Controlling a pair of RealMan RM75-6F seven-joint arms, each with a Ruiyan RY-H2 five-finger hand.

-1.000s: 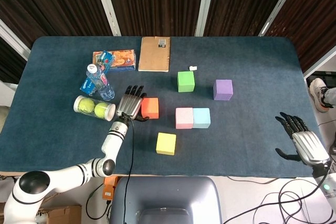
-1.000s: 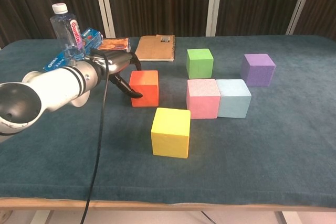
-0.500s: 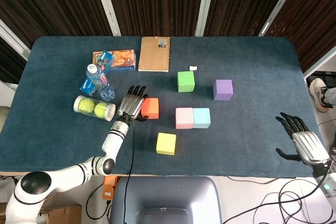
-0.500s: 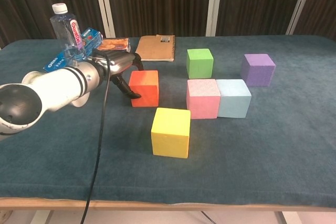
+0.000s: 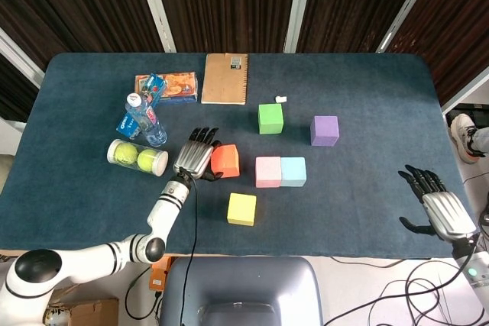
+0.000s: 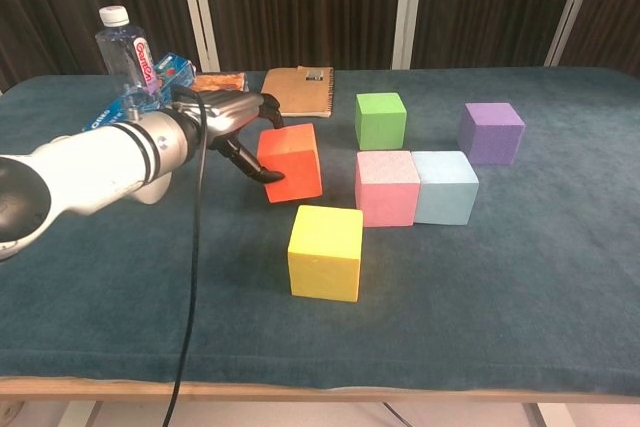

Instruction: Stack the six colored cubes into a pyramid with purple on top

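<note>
My left hand (image 5: pixel 195 158) (image 6: pixel 222 119) grips the orange cube (image 5: pixel 226 160) (image 6: pixel 291 163), which is tilted and lifted off the cloth just left of the pink cube (image 5: pixel 268 172) (image 6: pixel 386 188). The pink cube touches the light blue cube (image 5: pixel 293 171) (image 6: pixel 445 187). The yellow cube (image 5: pixel 241 209) (image 6: pixel 326 252) lies in front of them. The green cube (image 5: pixel 270 118) (image 6: pixel 381 120) and the purple cube (image 5: pixel 325 130) (image 6: pixel 491 132) stand further back. My right hand (image 5: pixel 437 208) hovers open at the table's near right edge, away from all cubes.
A water bottle (image 5: pixel 145 121) (image 6: pixel 124 47), a tube of tennis balls (image 5: pixel 137 157), a snack packet (image 5: pixel 166 85) and a brown notebook (image 5: pixel 225 78) (image 6: pixel 297 91) lie at the back left. A small white scrap (image 5: pixel 281 99) sits behind the green cube.
My left hand has closed on the orange cube, tipped it and raised it slightly, shifting it a little toward the pink cube. The right hand has barely moved.
</note>
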